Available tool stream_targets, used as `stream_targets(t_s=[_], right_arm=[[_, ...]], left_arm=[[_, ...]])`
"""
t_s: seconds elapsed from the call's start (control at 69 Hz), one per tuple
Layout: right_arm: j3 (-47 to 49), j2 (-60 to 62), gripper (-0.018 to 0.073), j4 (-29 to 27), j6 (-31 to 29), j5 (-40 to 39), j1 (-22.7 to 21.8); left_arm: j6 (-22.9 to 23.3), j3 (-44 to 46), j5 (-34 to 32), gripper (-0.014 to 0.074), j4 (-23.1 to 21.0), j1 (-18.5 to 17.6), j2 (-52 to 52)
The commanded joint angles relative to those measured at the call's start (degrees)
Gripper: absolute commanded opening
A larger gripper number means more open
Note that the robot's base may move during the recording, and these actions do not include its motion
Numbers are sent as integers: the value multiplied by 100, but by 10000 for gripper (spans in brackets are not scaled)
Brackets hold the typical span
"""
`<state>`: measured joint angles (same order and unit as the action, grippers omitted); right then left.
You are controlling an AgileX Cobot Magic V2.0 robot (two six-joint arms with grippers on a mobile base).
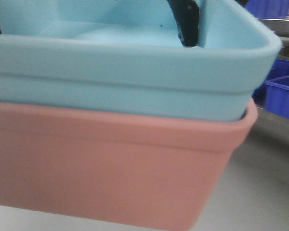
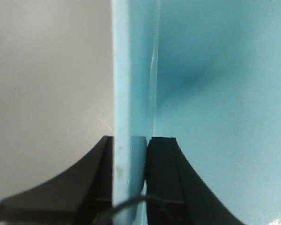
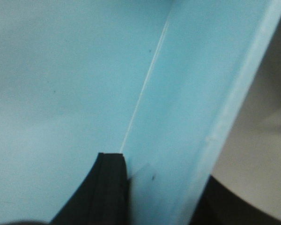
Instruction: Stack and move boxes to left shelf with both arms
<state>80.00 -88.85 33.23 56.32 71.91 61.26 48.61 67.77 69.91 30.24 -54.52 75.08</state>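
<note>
The light blue tub (image 1: pixel 135 82) sits nested inside the salmon pink tub (image 1: pixel 111 168); both fill the front view, close to the camera. My left gripper (image 2: pixel 130 154) is shut on the blue tub's wall (image 2: pixel 131 93), one black finger outside, one inside. My right gripper (image 3: pixel 164 183) is shut on the blue tub's opposite wall (image 3: pixel 187 117), with one finger (image 3: pixel 110 187) inside the tub and the other outside, partly hidden. One black finger (image 1: pixel 185 21) shows inside the tub at the right in the front view. The left shelf is out of view.
Dark blue storage bins (image 1: pixel 282 96) stand at the right behind the tubs. A grey surface (image 1: pixel 260 192) lies below at the right. A pale surface (image 2: pixel 47 93) lies outside the tub in the left wrist view.
</note>
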Motion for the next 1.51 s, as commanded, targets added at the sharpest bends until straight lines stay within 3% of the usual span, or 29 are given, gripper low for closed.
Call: stream_targets(t_s=[0.0, 1.493], right_arm=[[300, 167, 57, -41, 228, -791, 136], [300, 167, 57, -41, 228, -644, 136]], left_arm=[[72, 271, -1637, -12, -485, -260, -101], [72, 271, -1637, -12, -497, -260, -101]])
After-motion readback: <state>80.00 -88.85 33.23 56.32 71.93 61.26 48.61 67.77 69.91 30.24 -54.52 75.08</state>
